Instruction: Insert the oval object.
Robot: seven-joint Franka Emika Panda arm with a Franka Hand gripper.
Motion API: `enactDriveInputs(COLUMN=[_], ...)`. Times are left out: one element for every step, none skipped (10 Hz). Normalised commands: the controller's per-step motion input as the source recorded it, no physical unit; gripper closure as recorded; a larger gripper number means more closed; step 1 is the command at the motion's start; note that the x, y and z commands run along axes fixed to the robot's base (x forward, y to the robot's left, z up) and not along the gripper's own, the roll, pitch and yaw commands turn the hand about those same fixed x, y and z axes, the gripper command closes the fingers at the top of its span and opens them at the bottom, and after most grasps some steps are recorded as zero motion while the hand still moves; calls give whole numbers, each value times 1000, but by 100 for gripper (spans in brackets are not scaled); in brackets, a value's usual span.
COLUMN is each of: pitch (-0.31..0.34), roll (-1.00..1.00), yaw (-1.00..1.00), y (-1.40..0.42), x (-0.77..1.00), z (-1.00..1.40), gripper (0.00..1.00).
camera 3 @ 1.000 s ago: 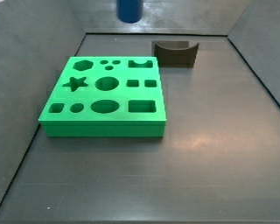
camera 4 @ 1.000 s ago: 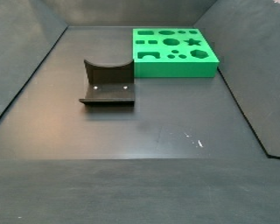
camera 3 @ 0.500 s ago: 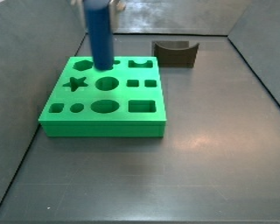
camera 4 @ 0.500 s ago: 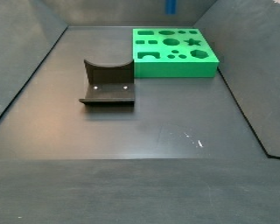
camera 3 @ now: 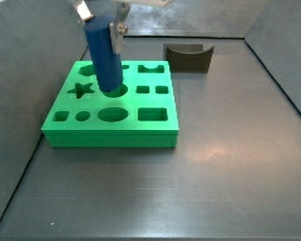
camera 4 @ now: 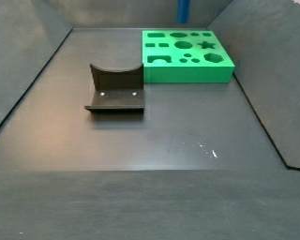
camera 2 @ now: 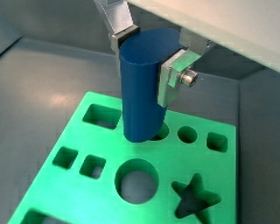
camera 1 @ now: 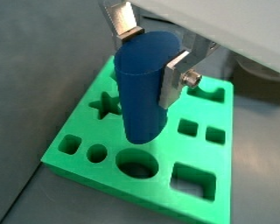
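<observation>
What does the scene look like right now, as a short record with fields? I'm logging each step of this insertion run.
gripper: above the green block, shut on the blue peg
blue peg: upright between the silver fingers, lower end over the block's top face
green block: on the floor, many shaped holes, oval hole open in a wrist view
peg inserted: not yet, most of its length above the block in a side view
fixture: dark bracket on the floor, apart from the block
</observation>
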Motion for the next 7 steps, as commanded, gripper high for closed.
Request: enactDriveInputs(pitch=[-159, -124, -59, -50, -40, -19, 0], roll=[-199, -183, -196, -193, -137, -101, -63], yaw=[-857, -863, -834, -831, -894, -946, -1000], y=[-83, -86, -91, -94, -71, -46, -23], x=[-11, 0, 0, 0, 0, 0, 0], z=[-231, -246, -169, -174, -306, -363, -411], gripper=[100, 100, 100, 100, 100, 100, 100])
